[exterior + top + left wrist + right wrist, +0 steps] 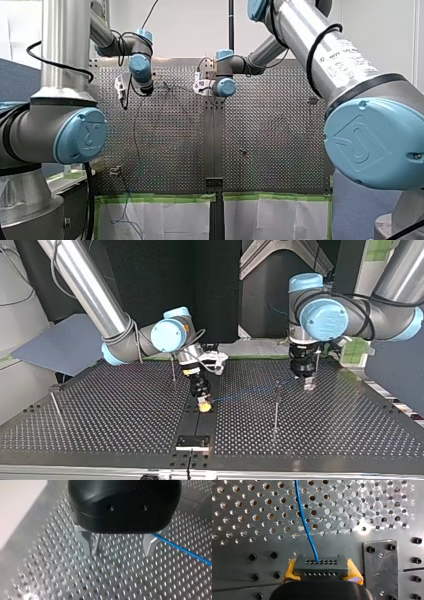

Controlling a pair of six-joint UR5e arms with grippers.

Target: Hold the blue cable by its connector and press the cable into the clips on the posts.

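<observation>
Perforated table (242, 542) underlies my right claw (322, 572) gripping the connector (322, 566), blue cable (303, 517) running ahead.

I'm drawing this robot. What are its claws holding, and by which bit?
My right claw pinches the connector by its two sides, the cable trailing from it. My left claw is open and holds nothing.

Perforated metal tabletop (325, 430); thin left post (56, 409) lower left, centre post (276, 407) right of middle, small plate (192, 441) bottom centre.
</observation>
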